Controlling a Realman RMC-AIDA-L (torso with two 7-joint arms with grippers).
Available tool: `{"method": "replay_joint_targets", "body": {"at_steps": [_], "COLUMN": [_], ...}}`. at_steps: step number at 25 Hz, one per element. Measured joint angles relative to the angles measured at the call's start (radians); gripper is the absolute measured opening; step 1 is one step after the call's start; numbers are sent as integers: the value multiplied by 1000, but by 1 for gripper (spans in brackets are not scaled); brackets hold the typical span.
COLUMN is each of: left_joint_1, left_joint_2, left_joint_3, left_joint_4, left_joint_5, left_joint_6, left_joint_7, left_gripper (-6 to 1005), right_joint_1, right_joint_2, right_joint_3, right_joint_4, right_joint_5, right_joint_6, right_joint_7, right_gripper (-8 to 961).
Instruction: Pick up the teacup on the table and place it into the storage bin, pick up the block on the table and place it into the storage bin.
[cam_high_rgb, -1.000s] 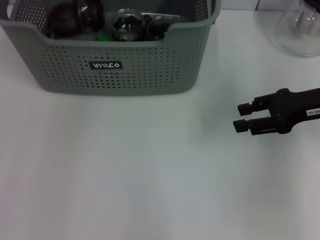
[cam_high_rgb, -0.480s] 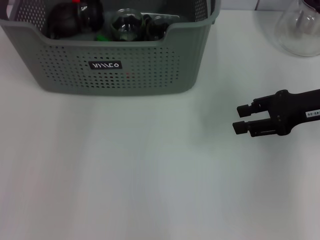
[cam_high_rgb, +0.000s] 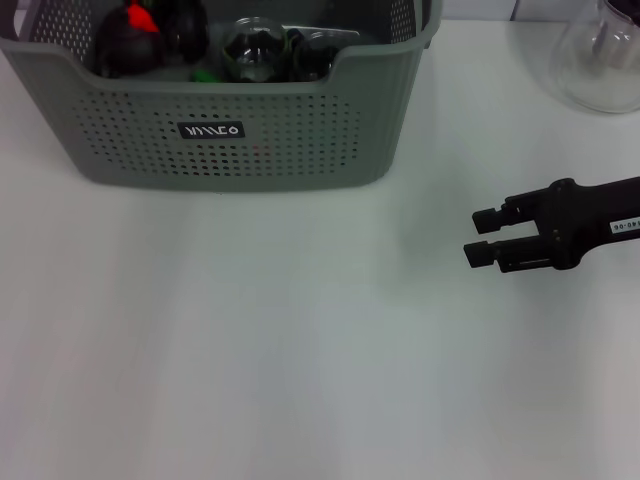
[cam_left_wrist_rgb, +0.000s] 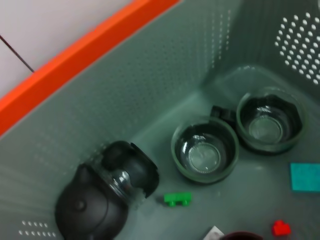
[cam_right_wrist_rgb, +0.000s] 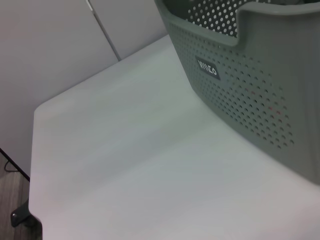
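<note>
Storage bin (cam_high_rgb: 230, 130) sitting on the white table (cam_high_rgb: 250, 340) with the cups and blocks inside it.

A small black label (cam_high_rgb: 211, 130) with white lettering is showing on the bin's perforated front wall; the letters are too unclear to read with certainty. Inside the bin, the left wrist view is showing two glass teacups (cam_left_wrist_rgb: 204, 148) (cam_left_wrist_rgb: 270, 119) side by side near a corner, one dark rounded teapot (cam_left_wrist_rgb: 102, 200), one green block (cam_left_wrist_rgb: 177, 199), one red block (cam_left_wrist_rgb: 281, 228) and one teal square piece (cam_left_wrist_rgb: 305, 176). The right gripper (cam_high_rgb: 482, 234) is hovering over the table, well apart from the bin's right front corner, its two fingers (cam_high_rgb: 488, 214) standing apart and holding nothing. The left gripper is not showing anywhere. A clear glass vessel (cam_high_rgb: 600, 60) is standing right of the bin.
</note>
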Motion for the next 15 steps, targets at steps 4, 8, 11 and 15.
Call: {"method": "replay_joint_targets", "body": {"at_steps": [4,8,11,15], "left_joint_1": [5,8,25,76], "left_joint_2": [-6,-6,-8,-37], "left_joint_3": [7,3,-4,-55], "left_joint_4": [5,18,60,214], "left_joint_5": [0,0,0,-5], "left_joint_6": [5,6,14,36], "left_joint_7": [-4,-21,-27,-35], "left_gripper": [471,543,598,681], "right_joint_1": [0,-3,-5,-6], "right_joint_2": [-2,-4,-6,-11], "right_joint_3": [0,0,0,0], "right_joint_4": [0,0,0,-2], "right_joint_5": [-1,-1,-1,-2], "right_joint_6": [0,0,-1,-1], "right_joint_7": [0,-4,-5,-7], "right_gripper": [605,606,606,607]}}
